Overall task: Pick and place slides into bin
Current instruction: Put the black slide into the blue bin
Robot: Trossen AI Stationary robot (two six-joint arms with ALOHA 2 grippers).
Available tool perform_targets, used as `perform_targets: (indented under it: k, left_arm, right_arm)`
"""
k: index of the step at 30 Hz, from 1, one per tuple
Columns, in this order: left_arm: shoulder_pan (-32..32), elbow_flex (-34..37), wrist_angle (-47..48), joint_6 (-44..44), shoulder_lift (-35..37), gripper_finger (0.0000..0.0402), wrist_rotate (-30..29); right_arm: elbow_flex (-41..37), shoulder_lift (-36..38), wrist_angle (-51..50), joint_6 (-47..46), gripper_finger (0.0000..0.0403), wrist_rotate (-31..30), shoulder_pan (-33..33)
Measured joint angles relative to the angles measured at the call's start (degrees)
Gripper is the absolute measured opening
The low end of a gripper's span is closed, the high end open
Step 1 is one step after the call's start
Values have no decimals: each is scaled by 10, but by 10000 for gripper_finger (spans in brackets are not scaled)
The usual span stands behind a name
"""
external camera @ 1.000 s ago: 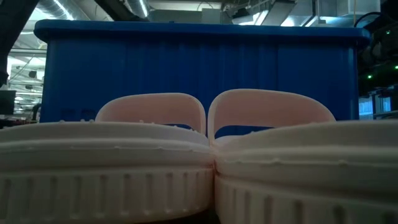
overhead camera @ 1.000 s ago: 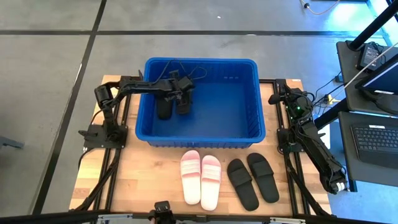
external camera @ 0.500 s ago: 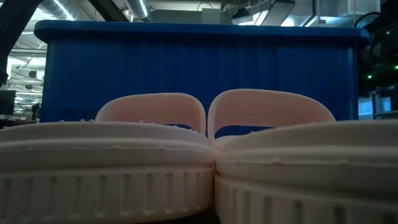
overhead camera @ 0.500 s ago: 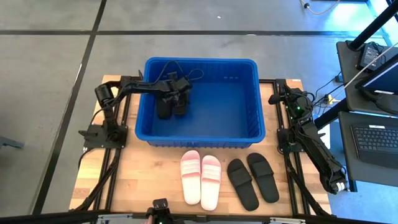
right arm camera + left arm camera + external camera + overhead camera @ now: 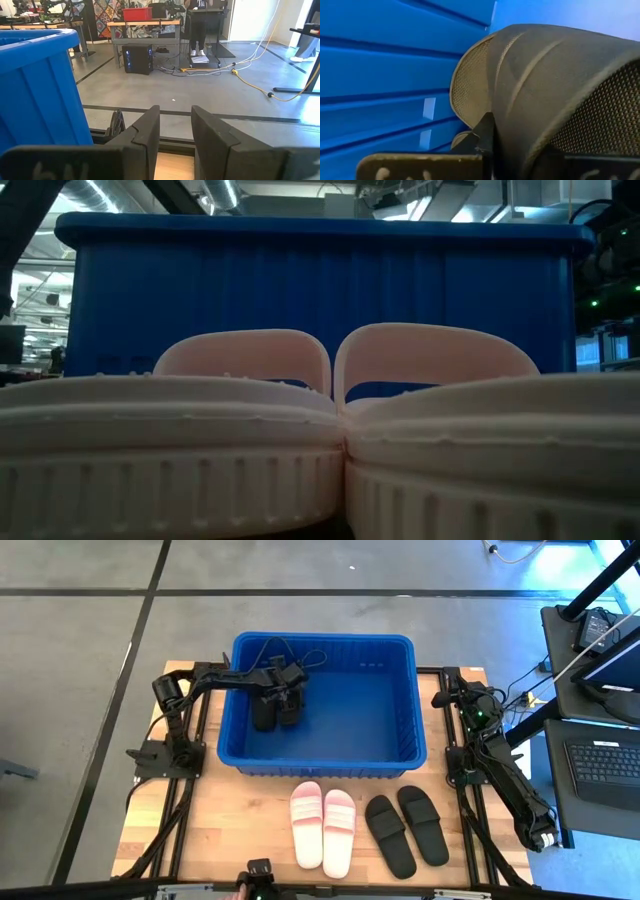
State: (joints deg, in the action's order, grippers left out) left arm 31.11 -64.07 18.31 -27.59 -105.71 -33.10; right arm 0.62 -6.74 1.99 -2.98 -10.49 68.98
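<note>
The blue bin (image 5: pixel 400 745) stands at the table's far middle and shows behind the pale slides in the low view (image 5: pixel 320 270). My left gripper (image 5: pixel 281 683) reaches into the bin's left part, shut on a pair of black slides (image 5: pixel 275 710). The slide's strap (image 5: pixel 545 85) fills the left wrist view, close to the bin's slotted wall (image 5: pixel 385 75). Two pale pink-white slides (image 5: pixel 323 826) and two black slides (image 5: pixel 406 831) lie sole-down on the table in front of the bin. My right gripper (image 5: pixel 175 125) waits at the bin's right side, its fingers part open and empty. My left gripper holds the black slides from above, inside the bin. One dark finger (image 5: pixel 484 134) lies against the edge of a strap with a mesh lining (image 5: pixel 470 90). The strap hides the rest of the contact. I cannot tell whether the slides touch the bin floor.
The bin's right half (image 5: pixel 365 700) holds nothing. My right arm (image 5: pixel 500 770) lies along the table's right edge. A desk with a keyboard (image 5: pixel 600 760) stands beyond that edge. Bare wood (image 5: pixel 240 830) shows at the table's near left.
My left gripper has gone a little toward the table's left edge inside the bin, still shut, and the black slides have gone with it. It has kept still over the last half second.
</note>
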Motion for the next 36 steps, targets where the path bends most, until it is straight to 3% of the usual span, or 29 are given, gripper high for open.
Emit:
perform_targets:
  k: [8,20,29,36]
  left_arm:
    - [-2,0,-5,15,-1,44,5]
    - [-2,0,-5,15,-1,55,7]
    - [-2,0,-1,14,-1,110,4]
    - [-8,0,10,-14,-1,132,-53]
  right_arm:
    - [0,0,0,0,113,0,0]
    - [0,0,0,0,113,0,0]
    - [0,0,0,0,113,0,0]
    - [0,0,0,0,113,0,0]
